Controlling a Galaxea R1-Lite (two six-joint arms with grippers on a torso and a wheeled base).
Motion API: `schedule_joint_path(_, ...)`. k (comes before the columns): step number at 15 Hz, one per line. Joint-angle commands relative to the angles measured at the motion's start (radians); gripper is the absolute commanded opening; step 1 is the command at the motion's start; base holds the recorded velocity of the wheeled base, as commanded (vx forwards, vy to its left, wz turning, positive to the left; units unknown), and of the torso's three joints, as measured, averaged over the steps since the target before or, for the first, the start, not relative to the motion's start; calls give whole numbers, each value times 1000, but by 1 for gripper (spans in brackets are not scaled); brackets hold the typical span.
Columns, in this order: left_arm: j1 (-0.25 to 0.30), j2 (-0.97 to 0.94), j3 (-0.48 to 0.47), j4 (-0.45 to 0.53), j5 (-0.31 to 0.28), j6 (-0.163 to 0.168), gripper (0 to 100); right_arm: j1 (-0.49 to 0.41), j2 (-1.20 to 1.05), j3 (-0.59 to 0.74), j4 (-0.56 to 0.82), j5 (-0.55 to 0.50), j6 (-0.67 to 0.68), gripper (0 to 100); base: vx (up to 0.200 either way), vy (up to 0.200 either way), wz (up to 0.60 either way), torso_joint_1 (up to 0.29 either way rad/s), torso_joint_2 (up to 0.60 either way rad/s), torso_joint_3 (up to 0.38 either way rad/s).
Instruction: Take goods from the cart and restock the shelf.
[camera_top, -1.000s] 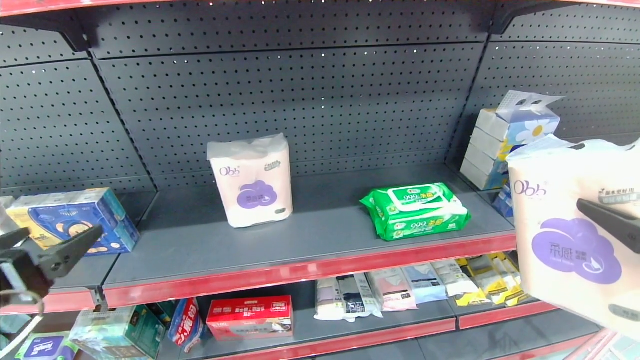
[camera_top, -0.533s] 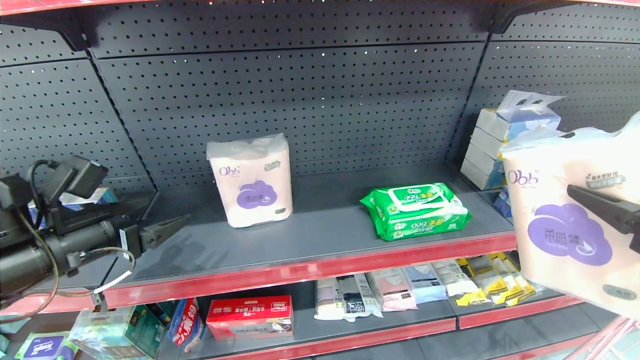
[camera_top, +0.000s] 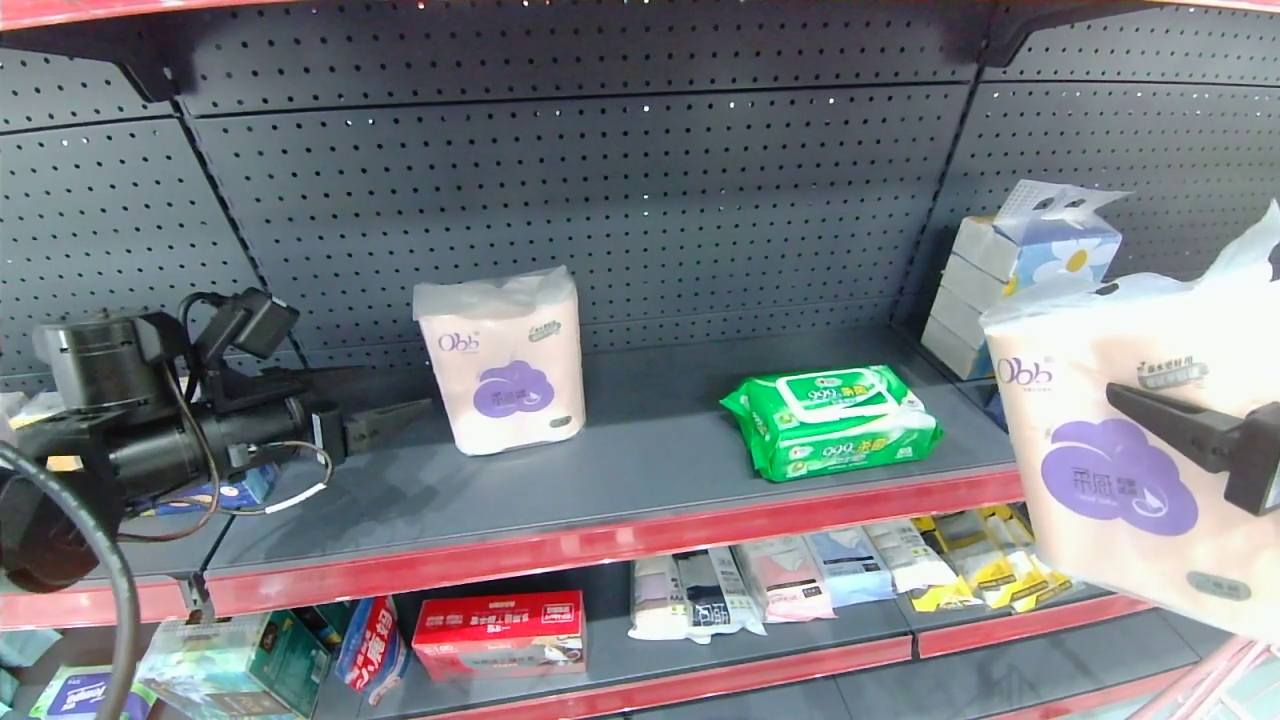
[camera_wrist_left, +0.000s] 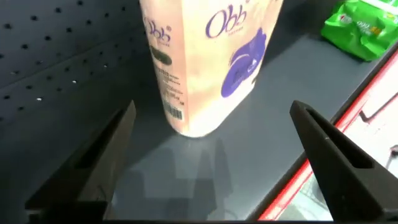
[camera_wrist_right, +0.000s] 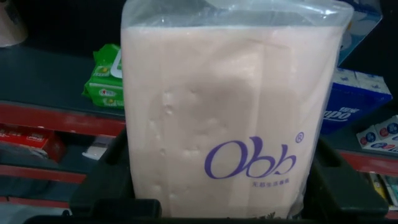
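Tissue pack (camera_top: 1120, 470) upright, clamped by its sides in the right pincer (camera_wrist_right: 227, 193), short of the shelf (camera_top: 640, 470). Best set flat ahead of that pincer, between twin pack (camera_top: 503, 360) and green wipes (camera_top: 830, 420), then release. Left pincer (camera_wrist_left: 208, 162) gapes empty, the twin just ahead.

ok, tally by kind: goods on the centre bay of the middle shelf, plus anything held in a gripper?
Pink tissue packs: 2 (standing pack; held pack in the right gripper)
Green wipes pack: 1
Total: 3
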Motion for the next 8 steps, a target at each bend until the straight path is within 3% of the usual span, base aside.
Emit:
schedule_joint_path(1, 4, 52, -51, 1, -31, 4, 100, 1, 11, -2, -1, 1, -4, 0, 0, 0, 0, 0, 0, 0)
schedule_joint_path(2, 4, 55, -66, 4, -70, 4, 100, -2, 11, -2, -1, -1, -7, 0, 0, 0, 0, 0, 0, 0)
schedule_joint_path(4, 6, 98, -97, 0, -93, 10, 100, -7, 11, 3, 1, 1, -20, 0, 0, 0, 0, 0, 0, 0)
schedule_joint_path(6, 8, 129, -120, 0, -109, 56, 100, -8, 15, 6, 1, 1, -37, 0, 0, 0, 0, 0, 0, 0)
schedule_joint_path(8, 8, 155, -137, 0, -139, 74, 100, -12, 15, 6, 1, 1, -37, 0, 0, 0, 0, 0, 0, 0)
